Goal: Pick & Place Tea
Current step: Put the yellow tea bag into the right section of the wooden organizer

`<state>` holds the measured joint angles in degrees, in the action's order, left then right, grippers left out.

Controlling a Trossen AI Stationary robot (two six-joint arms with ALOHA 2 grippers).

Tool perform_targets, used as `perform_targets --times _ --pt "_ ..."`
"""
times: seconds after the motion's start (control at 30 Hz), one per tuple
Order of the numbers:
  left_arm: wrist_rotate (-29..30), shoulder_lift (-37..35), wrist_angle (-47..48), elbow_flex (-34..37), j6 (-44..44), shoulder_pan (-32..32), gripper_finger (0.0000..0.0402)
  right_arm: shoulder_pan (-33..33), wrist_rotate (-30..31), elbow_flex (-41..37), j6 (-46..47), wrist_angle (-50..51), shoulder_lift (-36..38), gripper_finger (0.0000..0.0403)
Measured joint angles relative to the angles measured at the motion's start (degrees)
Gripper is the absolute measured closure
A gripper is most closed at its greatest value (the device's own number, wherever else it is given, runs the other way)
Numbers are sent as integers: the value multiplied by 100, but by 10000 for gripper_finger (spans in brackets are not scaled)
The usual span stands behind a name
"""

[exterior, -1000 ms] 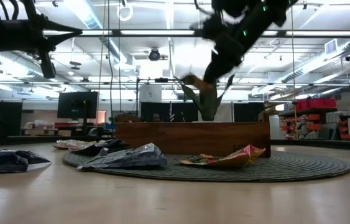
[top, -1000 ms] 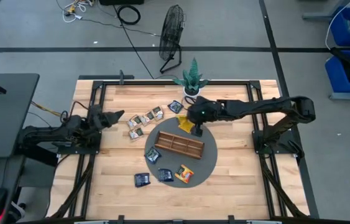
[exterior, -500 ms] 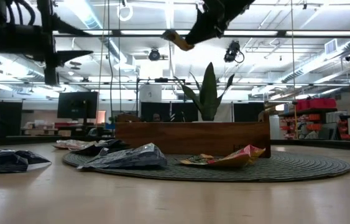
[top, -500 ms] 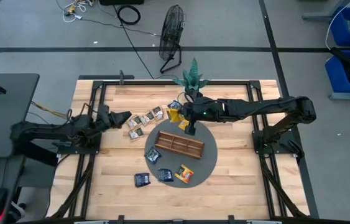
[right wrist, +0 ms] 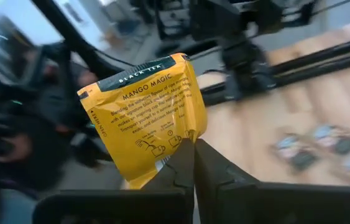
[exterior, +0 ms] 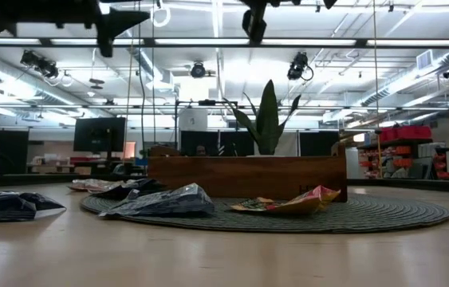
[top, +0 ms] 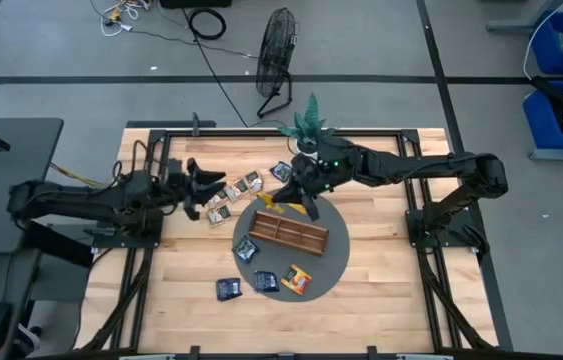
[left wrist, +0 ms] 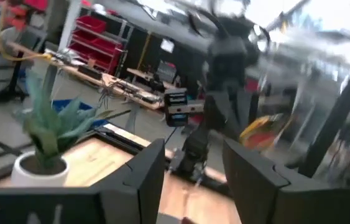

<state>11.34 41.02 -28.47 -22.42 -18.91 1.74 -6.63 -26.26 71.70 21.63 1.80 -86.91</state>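
1. One yellow sachet (right wrist: pixel 143 115) is pinched in the closed right gripper (right wrist: pixel 193 163), raised above the wooden tray (top: pixel 287 233).
2. The left gripper (left wrist: pixel 190 165) is seen parted, seemingly empty, near the pale sachets (top: pixel 231 192).

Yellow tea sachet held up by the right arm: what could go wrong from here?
1. The right tool pinches the yellow sachet only at its lower edge, so it might twist or slip out.
2. The open left tool reaches toward it above the table; the two arms could bump.
3. If dropped, it may miss the wooden tray.
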Motion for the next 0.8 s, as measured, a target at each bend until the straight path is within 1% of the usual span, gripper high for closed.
perform_targets --times 0.13,0.3,0.47,0.6,0.7,0.8 --pt "-134 630 139 -389 403 0 236 -33 -451 0 371 5 0 403" --pt "-183 1099 143 -774 756 -14 236 -28 -594 0 581 -2 0 403" --pt "-552 1337 139 -1120 1266 -137 236 -28 -801 0 825 -164 0 403" --pt "-581 1409 110 -1309 1618 -324 236 -28 -1032 0 1048 -563 0 403" --pt "-629 1416 137 -1419 1702 -494 236 -28 -1032 0 1241 -802 0 403" --pt "-650 1411 121 -1559 1671 -624 236 -28 -983 0 1245 -796 0 403"
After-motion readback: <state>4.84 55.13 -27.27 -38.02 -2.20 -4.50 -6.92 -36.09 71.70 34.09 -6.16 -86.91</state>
